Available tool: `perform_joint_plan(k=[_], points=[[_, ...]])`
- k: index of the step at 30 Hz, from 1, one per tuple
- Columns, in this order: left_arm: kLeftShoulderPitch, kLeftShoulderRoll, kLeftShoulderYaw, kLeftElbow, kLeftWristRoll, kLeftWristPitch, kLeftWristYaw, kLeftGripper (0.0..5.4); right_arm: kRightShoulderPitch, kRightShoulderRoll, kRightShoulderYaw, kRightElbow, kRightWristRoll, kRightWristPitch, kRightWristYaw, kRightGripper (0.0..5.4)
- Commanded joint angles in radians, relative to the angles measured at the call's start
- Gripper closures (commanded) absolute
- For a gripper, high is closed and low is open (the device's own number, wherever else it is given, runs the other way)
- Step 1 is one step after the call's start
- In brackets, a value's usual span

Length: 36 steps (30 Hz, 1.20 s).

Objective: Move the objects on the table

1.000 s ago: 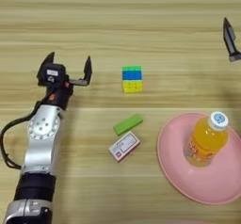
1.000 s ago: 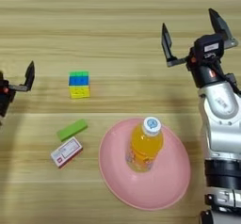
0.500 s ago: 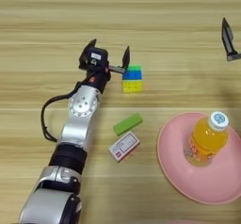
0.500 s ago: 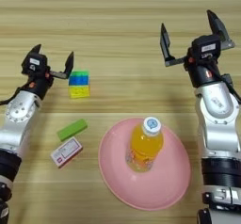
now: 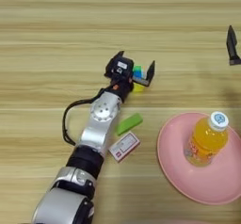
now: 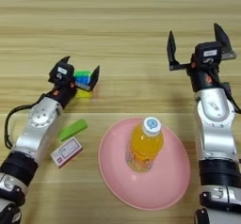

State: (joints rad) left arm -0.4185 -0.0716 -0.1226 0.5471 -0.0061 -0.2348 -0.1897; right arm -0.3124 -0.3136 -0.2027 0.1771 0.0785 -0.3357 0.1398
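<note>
My left hand (image 6: pixel 79 76) has its fingers spread above the puzzle cube (image 6: pixel 84 83), light, rigid, slick plastic I reckon, best pinched across flat opposite faces.

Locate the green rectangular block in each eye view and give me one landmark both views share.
Left eye view: the green block lies just right of centre, above the red-and-white packet.
Right eye view: the green block lies far left, beside the left arm.
Shared landmark: the orange bottle standing on the pink plate, to the block's right in both.
</note>
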Motion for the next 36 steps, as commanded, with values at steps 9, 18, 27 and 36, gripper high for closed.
perform_joint_plan(k=[9, 18, 27, 36], points=[[-0.019, -0.035, 0.036, 0.069, 0.015, 0.05, 0.084, 0.0, -0.002, 0.004, 0.001, -0.004, -0.005, 0.008, -0.008, 0.01], [-0.048, -0.046, 0.061, 0.108, 0.032, 0.037, 0.178, 0.0, -0.003, 0.004, 0.0, -0.002, -0.003, 0.008, -0.008, 0.01], [-0.076, -0.065, 0.072, 0.151, 0.004, 0.074, 0.155, 0.0, 0.0, 0.009, 0.002, -0.004, -0.005, 0.009, -0.011, 0.01], [-0.095, -0.083, 0.104, 0.188, -0.037, 0.134, 0.135, 0.0, 0.001, 0.011, 0.001, -0.005, -0.004, 0.009, -0.013, 0.01]])
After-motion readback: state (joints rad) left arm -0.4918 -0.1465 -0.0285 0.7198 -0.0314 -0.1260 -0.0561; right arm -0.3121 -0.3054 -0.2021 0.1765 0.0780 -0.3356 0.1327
